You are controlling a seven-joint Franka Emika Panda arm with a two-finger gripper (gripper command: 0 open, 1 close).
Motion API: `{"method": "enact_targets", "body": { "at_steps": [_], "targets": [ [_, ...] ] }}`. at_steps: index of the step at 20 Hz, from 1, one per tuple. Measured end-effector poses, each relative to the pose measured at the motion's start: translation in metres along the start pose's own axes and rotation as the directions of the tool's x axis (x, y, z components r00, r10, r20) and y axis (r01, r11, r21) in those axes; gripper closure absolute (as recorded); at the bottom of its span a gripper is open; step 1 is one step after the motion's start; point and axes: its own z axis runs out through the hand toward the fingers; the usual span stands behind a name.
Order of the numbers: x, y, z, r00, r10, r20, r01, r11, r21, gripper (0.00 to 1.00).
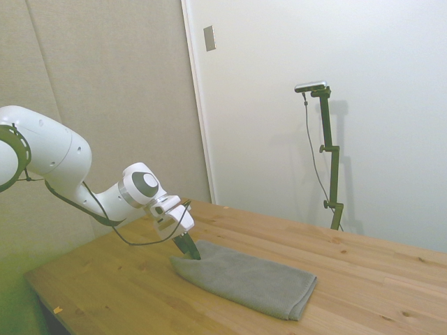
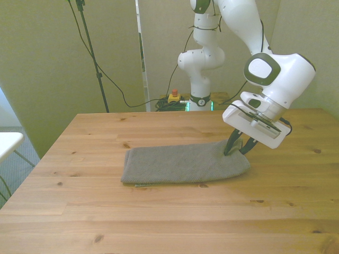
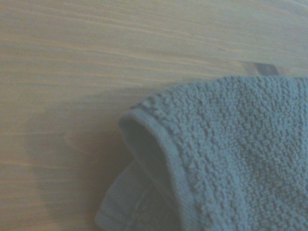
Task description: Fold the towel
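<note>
The grey towel (image 2: 183, 164) lies flat on the wooden table (image 2: 159, 222) as a long folded strip. Its end at the front view's right is rounded. My gripper (image 2: 239, 147) is tilted down at that end, at the towel's far corner, with its dark fingertips (image 1: 187, 248) low by the cloth. In the front view the two fingers stand apart, one touching the towel's edge and the other just beyond it, so the gripper is open. In the wrist view the towel (image 3: 231, 154) shows a hemmed top corner curling slightly above a lower layer.
The table's edge (image 1: 42, 286) runs close behind the gripper in the side view. Just beyond the table, by the robot's base, sits a small yellow box with a red button (image 2: 174, 97) among cables.
</note>
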Motion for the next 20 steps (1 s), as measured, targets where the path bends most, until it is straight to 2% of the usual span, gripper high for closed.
{"method": "enact_targets", "body": {
  "at_steps": [4,7,10,14,20],
  "targets": [
    [0.011,-0.002,-0.011,1.0,0.007,-0.006,-0.007,1.0,0.03,1.0],
    [0.034,0.005,-0.026,1.0,0.02,0.015,-0.021,0.997,0.07,1.0],
    [0.069,0.025,-0.037,0.997,0.045,0.056,-0.051,0.993,0.11,1.0],
    [0.113,0.054,-0.039,0.989,0.065,0.129,-0.086,0.982,0.166,1.0],
    [0.163,0.095,-0.045,0.981,0.094,0.172,-0.133,0.963,0.234,1.0]
  ]
}}
